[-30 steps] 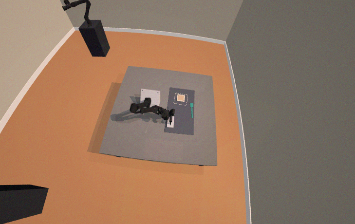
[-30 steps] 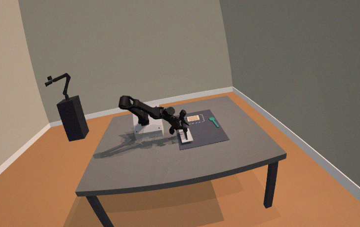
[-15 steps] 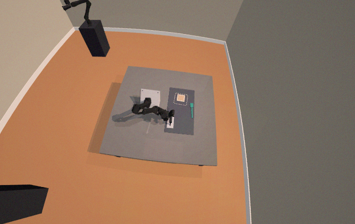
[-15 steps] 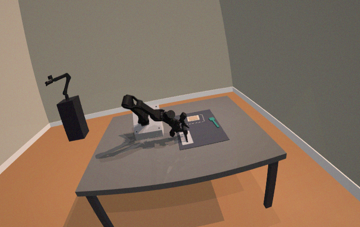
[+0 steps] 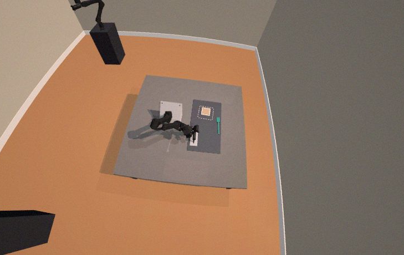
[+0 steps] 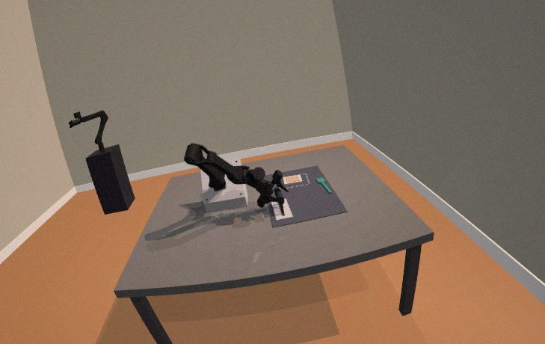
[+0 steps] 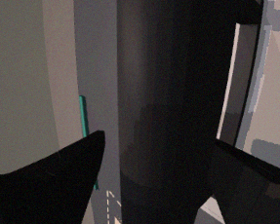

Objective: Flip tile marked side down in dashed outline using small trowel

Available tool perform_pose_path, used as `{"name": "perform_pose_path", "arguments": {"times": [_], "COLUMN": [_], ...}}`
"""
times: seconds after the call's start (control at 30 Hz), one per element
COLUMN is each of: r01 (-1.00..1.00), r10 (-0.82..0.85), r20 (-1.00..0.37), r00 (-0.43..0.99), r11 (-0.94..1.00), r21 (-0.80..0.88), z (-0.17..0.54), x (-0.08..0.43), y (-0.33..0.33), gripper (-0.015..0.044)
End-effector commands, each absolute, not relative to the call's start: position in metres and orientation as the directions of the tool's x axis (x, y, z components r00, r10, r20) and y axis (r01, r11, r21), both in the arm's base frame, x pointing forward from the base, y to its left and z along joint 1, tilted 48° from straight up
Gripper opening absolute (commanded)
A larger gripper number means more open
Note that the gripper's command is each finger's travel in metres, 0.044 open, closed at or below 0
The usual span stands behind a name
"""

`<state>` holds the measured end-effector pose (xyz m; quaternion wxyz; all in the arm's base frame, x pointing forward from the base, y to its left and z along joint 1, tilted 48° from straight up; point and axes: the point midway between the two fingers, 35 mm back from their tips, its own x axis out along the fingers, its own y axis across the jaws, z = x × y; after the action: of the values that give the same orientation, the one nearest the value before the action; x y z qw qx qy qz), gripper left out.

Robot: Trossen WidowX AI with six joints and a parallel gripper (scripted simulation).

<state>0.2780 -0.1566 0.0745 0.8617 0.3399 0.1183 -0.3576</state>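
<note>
The trowel has a pale blade (image 5: 192,144) (image 6: 288,211), which looks flat on the mat's near left part, and a thick black handle (image 7: 151,73). My gripper (image 5: 194,132) (image 6: 282,195) (image 7: 152,139) is open around the handle. In the wrist view the left finger stands apart from it; contact with the right finger cannot be told. The tile (image 5: 205,111) (image 6: 293,179) lies flat inside the dashed outline, showing a tan centre with a pale border. I cannot tell which face is up. The handle hides much of the wrist view.
The dark mat (image 5: 209,139) (image 6: 317,205) lies on the grey table (image 5: 178,164) (image 6: 232,256). A green tool (image 5: 218,128) (image 6: 324,186) (image 7: 84,117) lies near the mat's right edge. The arm's white base plate (image 5: 170,106) stands left of the mat.
</note>
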Motion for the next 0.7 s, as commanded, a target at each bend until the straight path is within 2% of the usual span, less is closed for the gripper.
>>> {"name": "perform_pose_path", "arguments": {"times": [0.0,0.67], "r01": [0.693,0.695], "r10": [-0.532,-0.533], "r20": [-0.446,-0.448], "r00": [0.720,0.718], "r11": [0.518,0.516], "r21": [0.501,0.501], "z": [0.075,0.090], "x": [0.279,0.261], "y": [-0.156,-0.142], "gripper": [0.0300,0.0300]}}
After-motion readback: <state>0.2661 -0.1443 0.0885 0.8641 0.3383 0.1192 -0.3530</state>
